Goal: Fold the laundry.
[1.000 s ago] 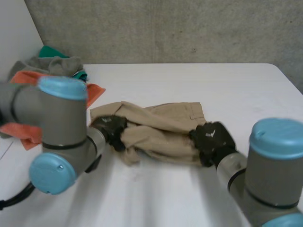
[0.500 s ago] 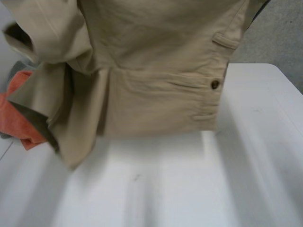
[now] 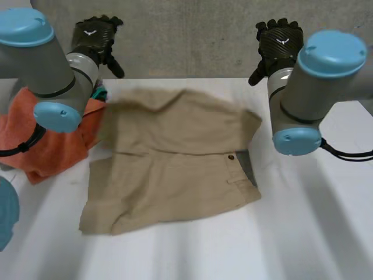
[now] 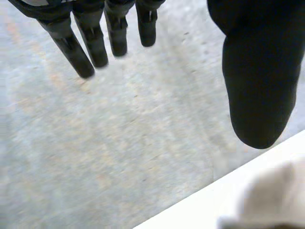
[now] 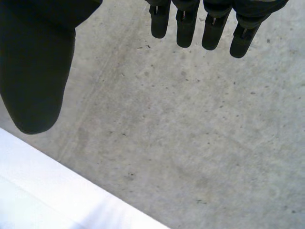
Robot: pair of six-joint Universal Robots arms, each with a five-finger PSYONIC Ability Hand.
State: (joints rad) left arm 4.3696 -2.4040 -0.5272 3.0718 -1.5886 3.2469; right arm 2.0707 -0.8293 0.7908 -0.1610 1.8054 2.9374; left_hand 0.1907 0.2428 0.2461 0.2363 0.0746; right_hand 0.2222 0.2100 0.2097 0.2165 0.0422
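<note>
- Settling spread out in the middle of the white table (image 3: 303, 233), the beige shorts (image 3: 169, 169) have a small dark button (image 3: 231, 157) on their right side.
- Half a second ago these shorts hung in the air and covered about the upper half of the head view. One second ago they lay crumpled on the table with both hands on them. Now they are still settling and both hands are off them.
- An orange cloth (image 3: 41, 137) lies at the left edge of the table, just beside the shorts and partly behind the left arm (image 3: 41, 64).
- The left hand (image 3: 96, 38) is raised at the far left of the table, in front of the grey wall (image 3: 186, 35). Its fingers (image 4: 90, 45) are straight, the thumb stands apart, and it holds nothing.
- The right hand (image 3: 280, 44) is raised at the far right of the table, well apart from the shorts. Its fingers (image 5: 186, 28) are straight too, with the thumb apart, and it is empty.
</note>
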